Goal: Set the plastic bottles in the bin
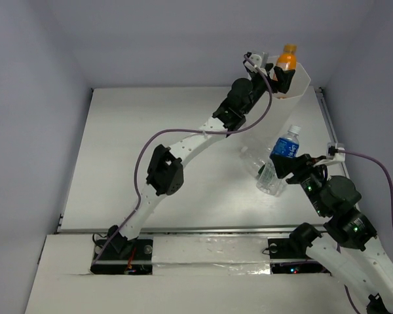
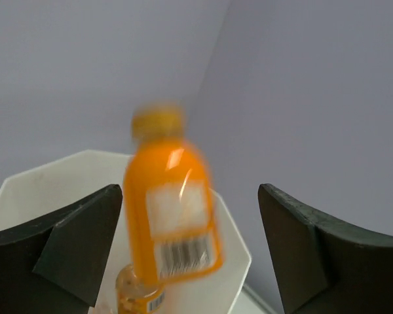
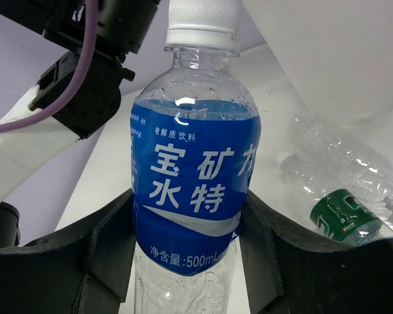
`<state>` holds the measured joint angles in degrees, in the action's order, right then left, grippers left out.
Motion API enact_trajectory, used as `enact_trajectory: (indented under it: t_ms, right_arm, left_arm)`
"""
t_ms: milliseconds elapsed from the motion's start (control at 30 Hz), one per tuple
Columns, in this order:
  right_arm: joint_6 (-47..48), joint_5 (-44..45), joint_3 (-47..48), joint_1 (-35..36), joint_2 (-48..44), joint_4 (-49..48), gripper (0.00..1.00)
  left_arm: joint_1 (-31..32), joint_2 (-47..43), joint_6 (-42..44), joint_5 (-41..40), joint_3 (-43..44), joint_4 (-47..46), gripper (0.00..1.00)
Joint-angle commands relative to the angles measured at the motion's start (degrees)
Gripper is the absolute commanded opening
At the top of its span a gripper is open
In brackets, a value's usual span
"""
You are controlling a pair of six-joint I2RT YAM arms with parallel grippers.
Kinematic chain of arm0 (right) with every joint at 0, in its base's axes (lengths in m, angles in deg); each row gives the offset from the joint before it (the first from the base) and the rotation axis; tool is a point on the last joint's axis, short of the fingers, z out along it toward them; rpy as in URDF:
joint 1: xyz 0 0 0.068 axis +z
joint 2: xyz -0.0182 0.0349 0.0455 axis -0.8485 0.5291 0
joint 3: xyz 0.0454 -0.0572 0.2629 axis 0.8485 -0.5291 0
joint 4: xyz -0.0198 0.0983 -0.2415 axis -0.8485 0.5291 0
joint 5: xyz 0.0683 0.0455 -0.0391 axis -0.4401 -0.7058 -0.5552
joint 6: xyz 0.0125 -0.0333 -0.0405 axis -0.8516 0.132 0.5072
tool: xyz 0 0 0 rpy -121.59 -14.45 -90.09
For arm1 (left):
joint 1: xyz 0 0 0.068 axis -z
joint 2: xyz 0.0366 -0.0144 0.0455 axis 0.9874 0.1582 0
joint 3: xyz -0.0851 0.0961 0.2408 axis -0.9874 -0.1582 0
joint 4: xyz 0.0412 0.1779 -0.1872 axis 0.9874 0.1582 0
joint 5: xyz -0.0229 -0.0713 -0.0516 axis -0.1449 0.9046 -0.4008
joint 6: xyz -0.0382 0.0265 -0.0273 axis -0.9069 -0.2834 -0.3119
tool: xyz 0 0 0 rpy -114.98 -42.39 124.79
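Fingers of the left claw (image 2: pixel 190 196) stand wide apart over the bin (image 2: pixel 234 245). An orange bottle (image 2: pixel 173 209), blurred, hangs upright between them, touching neither one, over the bin's open mouth. A second orange bottle (image 2: pixel 136 296) shows below it, inside the bin. The right claw (image 3: pixel 188 209) is clamped on a blue-labelled bottle (image 3: pixel 193 176) with a white cap, which it holds upright near the foot of the bin. Two more bottles lie beside it on the desk (image 1: pixel 150 118). One is a green-labelled bottle (image 3: pixel 344 219). The other, just behind that, is a clear bottle (image 3: pixel 334 154). Both are close to the bin's wall.
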<state>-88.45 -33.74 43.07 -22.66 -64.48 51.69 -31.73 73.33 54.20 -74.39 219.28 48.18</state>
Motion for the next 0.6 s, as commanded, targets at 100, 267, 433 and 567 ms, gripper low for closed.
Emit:
enact_trajectory:
  t_ms: [100,267,433,567]
  right_arm:
    - [-0.13,0.3,1.04,0.55,0.29,-2.21,0.43]
    - [1.09,3.37,2.88,0.55,3.63,-4.84,0.43]
    - [4.07,11.28,6.57,0.55,8.81,-8.61,0.41]
    - [8.29,19.44,12.63,0.55,15.83,-13.28,0.41]
  left_arm:
    - [-0.21,-6.47,2.49,-1.07,-2.77,-2.0,0.94]
    - [-0.21,-19.62,3.02,-0.36,-14.63,-4.72,0.95]
    - [-0.74,-37.04,0.32,-4.75,-43.43,-10.33,0.9]
    - [-0.74,-49.26,-4.53,-9.14,-67.61,-17.46,0.58]
